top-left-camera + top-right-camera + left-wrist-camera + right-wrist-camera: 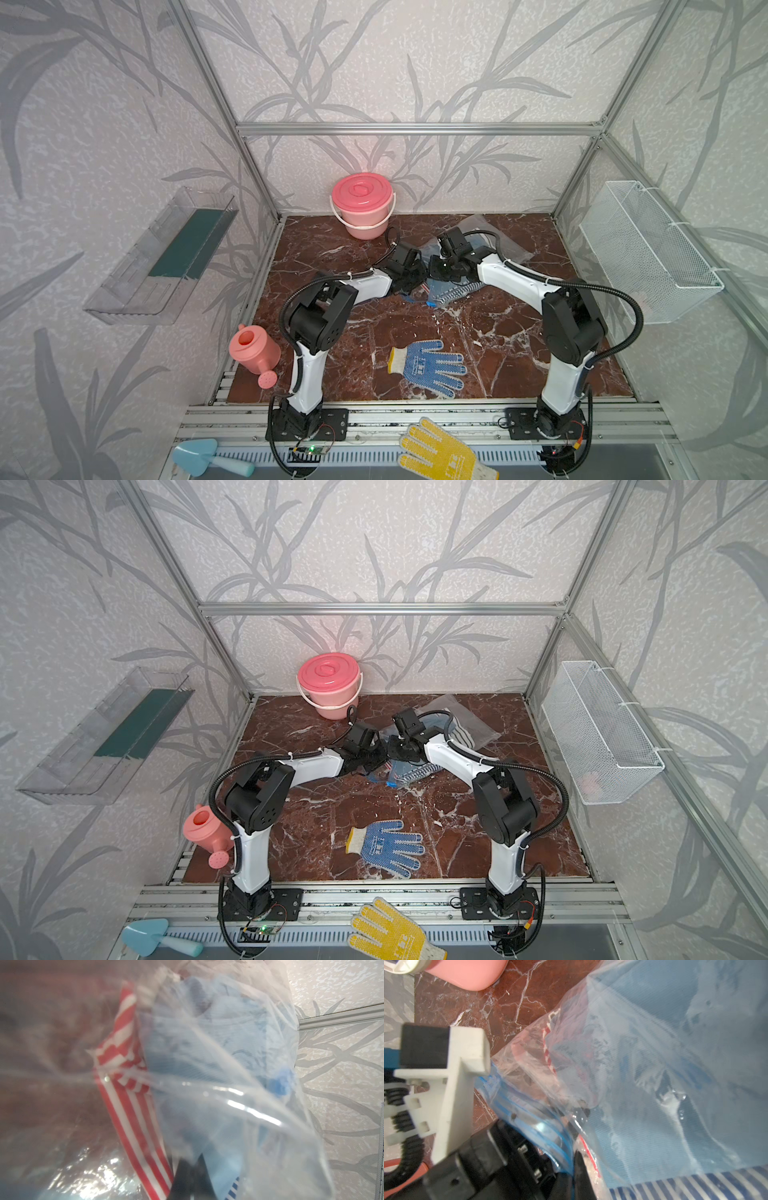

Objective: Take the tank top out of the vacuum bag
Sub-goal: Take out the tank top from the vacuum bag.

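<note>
The vacuum bag (513, 249) lies crumpled at the back middle of the marble table (478, 332), clear plastic with a blue zip strip (517, 1103) and a round blue valve cap (280, 1082). The tank top (675, 1059) is inside it, light blue with a blue-and-white striped part (455, 291). A red-and-white striped piece (128, 1105) also shows through the film. My left gripper (191, 1178) is shut, with bag film pinched between its dark fingers. My right gripper (574, 1167) is shut on the bag's edge at the zip strip. In both top views the two grippers (419, 276) (433, 270) meet tip to tip over the bag.
A pink lidded bucket (362, 203) stands just behind the left gripper. A pink watering can (254, 351) sits at the front left, and a blue dotted glove (432, 365) lies at the front middle. A yellow glove (440, 453) and a blue trowel (195, 455) rest on the front rail. A wire basket (648, 253) hangs on the right wall.
</note>
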Controlling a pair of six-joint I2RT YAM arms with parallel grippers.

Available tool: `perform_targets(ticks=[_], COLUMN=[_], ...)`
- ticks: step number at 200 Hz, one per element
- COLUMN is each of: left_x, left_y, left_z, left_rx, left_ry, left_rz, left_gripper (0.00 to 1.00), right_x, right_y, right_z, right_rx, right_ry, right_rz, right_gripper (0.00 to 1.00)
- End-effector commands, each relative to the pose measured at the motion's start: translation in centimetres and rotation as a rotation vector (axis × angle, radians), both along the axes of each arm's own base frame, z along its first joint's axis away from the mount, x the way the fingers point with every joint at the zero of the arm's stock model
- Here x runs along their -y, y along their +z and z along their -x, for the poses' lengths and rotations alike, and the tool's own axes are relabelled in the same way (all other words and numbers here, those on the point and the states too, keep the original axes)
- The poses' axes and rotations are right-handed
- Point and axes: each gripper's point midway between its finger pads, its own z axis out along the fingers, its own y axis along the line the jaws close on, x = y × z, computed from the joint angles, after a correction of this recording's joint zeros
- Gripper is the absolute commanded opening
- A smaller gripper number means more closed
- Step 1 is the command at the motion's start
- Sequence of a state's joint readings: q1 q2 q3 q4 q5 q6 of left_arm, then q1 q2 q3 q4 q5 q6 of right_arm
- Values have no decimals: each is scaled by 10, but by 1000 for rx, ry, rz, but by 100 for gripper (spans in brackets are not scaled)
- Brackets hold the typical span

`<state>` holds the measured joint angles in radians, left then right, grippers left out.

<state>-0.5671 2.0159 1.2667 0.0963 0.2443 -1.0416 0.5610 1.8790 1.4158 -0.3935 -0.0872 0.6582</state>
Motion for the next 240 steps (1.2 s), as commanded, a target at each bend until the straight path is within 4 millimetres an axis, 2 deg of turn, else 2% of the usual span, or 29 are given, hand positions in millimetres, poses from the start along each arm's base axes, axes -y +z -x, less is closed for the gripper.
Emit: perform_targets(ticks=[1, 83, 144, 169, 240], left_x=[-9, -21, -45, -52, -46], left_y=[28, 39, 37, 44, 84], left_z=[-3, 10, 28, 32, 43], left_rx=[58, 68, 53, 59, 78], left_ry=[15, 17, 46, 45, -26], left_rz=[1, -24, -53, -79, -61], left_gripper=[0, 0, 0, 0, 0], right_x=[11, 15, 12, 8, 13], right_y=[0, -3, -7, -14, -26], right_z=[0, -1, -4, -5, -7], right_rx=[6, -1, -17, -28, -32], right_ry=[-30, -45, -44, -33, -45], right_rz=[36, 61, 66, 68, 116], right_gripper=[0, 0, 0, 0, 0])
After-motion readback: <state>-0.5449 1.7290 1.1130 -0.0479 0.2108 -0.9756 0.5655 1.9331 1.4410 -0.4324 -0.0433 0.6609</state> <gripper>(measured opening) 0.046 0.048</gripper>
